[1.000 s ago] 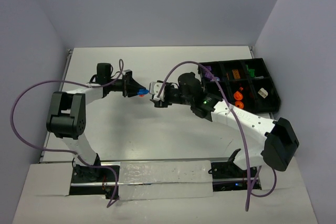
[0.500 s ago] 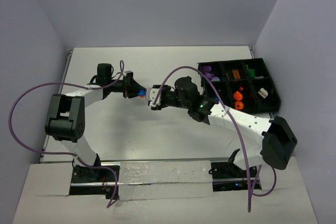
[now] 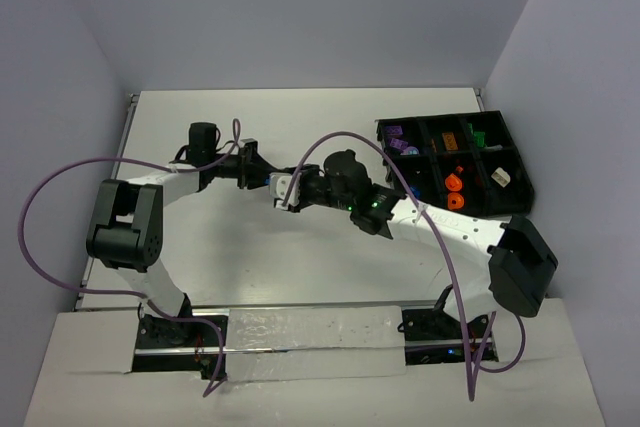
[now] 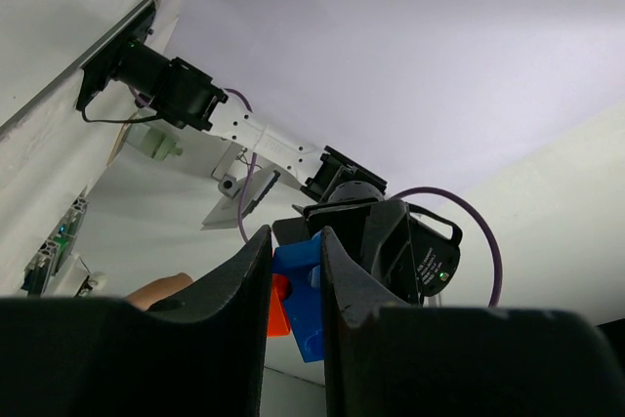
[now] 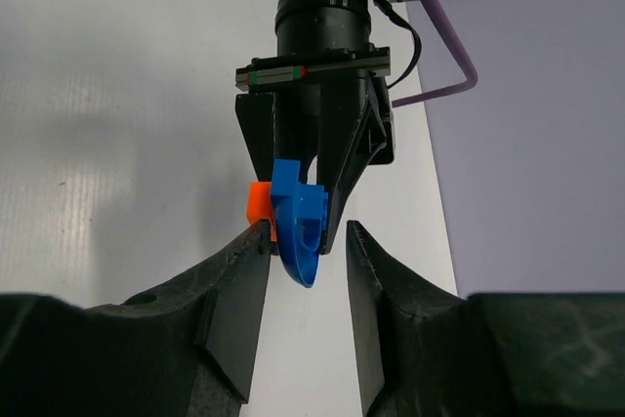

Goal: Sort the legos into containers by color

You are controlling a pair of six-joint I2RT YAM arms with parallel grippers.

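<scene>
Judged near the end: purple pieces (image 3: 395,134), orange pieces (image 3: 452,184) and green pieces (image 3: 478,134) already lying in separate cells of the black plastic compartment tray (image 3: 440,118), rectangular and thin-walled. No loose bricks spotted on the matte white table (image 3: 300,267) outside the tray. Probably left to do: splitting one joined pair and dropping each half into its colour's cell.

Held in the air well apart from the tray, off its purple end: a glossy blue plastic brick (image 5: 298,227), one edge rounded, with a small boxy orange brick (image 5: 258,204) stuck to its side. Pinched at the blue brick by the left gripper (image 4: 293,253), black wedge-shaped fingers pressed flat against it. Flanked by the right gripper (image 5: 305,233), jaws spread: one finger at or touching the orange brick, the other just clear of the blue curve, no grip yet. Hard, smooth, slippery-looking faces, likely to twist out under an uneven squeeze.
</scene>
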